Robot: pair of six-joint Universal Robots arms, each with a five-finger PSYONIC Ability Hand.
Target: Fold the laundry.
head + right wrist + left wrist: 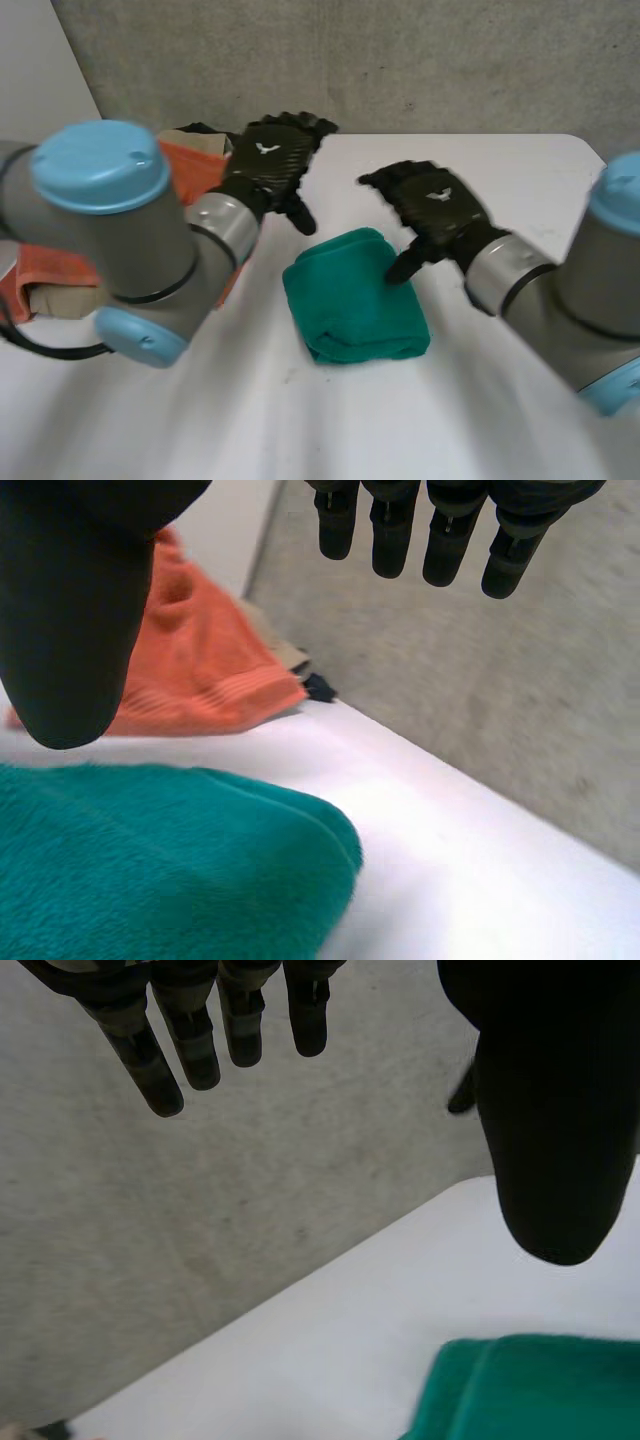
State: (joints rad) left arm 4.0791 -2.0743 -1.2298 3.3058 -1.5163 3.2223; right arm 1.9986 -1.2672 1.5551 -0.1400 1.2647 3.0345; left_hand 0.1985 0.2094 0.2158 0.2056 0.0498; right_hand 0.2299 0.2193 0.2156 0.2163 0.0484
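A teal towel (355, 295) lies folded into a thick pad in the middle of the white table (300, 420). My left hand (268, 165) hovers beyond the towel's far left corner, open, fingers straight, holding nothing. In the left wrist view its fingers (190, 1030) point at the wall, and the towel (530, 1390) lies below the thumb. My right hand (430, 205) is over the towel's far right corner, open, thumb pointing down at the cloth. In the right wrist view the towel (150, 860) lies under that hand's thumb (70, 610), apart from it.
An orange cloth (190, 165) lies with other laundry at the table's far left, behind my left arm; the right wrist view has this orange cloth (200, 670) beyond the towel. A grey wall (400, 60) stands behind the table's far edge.
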